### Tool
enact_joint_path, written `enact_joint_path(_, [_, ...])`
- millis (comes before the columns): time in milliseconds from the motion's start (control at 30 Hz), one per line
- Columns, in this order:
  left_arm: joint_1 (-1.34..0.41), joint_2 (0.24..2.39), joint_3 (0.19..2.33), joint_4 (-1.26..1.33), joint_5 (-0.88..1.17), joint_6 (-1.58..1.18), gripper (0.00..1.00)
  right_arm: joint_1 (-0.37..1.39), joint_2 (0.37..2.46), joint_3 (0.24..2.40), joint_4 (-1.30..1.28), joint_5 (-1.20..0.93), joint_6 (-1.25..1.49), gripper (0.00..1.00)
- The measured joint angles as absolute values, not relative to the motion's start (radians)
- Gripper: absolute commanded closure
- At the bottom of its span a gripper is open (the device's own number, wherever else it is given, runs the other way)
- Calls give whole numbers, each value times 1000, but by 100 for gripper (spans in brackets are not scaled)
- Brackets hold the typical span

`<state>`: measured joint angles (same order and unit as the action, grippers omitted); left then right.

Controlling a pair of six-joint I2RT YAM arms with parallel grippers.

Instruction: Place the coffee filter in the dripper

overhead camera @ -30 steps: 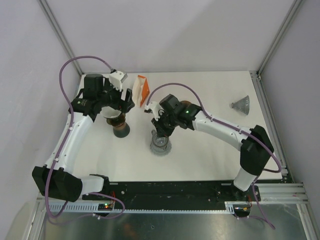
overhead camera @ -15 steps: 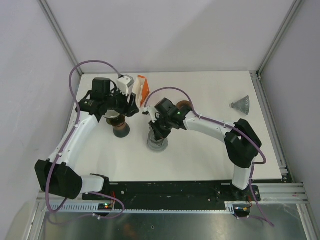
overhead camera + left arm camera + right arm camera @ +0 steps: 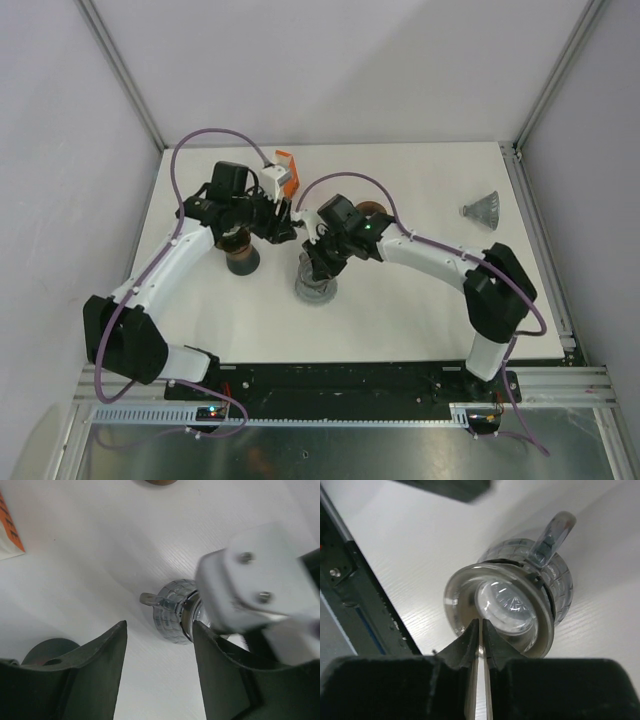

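A clear ribbed dripper (image 3: 316,285) with a small handle is at the table's middle. My right gripper (image 3: 320,262) is nearly shut over the rim of its round flange, as the right wrist view shows at the gripper (image 3: 480,626) and the dripper (image 3: 520,595). My left gripper (image 3: 277,224) is open and empty, hovering just left of the dripper (image 3: 172,611), with its fingertips (image 3: 116,635) apart and pointed at the dripper. A grey cone-shaped filter (image 3: 482,207) lies at the far right. An orange and white packet (image 3: 286,170) stands at the back.
A brown cup-like stand (image 3: 241,260) is left of the dripper, partly under my left arm. A brown round object (image 3: 370,210) sits behind my right wrist. Metal frame posts (image 3: 120,70) rise at the back corners.
My left gripper has swung right, away from the brown stand and toward the dripper. My right gripper shifted the dripper slightly left and has since held it there.
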<state>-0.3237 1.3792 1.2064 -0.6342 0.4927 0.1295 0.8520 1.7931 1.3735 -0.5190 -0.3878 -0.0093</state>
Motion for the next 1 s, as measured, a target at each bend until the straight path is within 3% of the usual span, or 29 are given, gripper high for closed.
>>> enact_joint_path(400, [-339,1379,1173,-614,540,120,34,841,1601,1366,-502,-360,-19,53])
enact_joint_path(1000, [-420,1379,1098,-592,554,120,44,758,1615,1232,-342,-350,36,57])
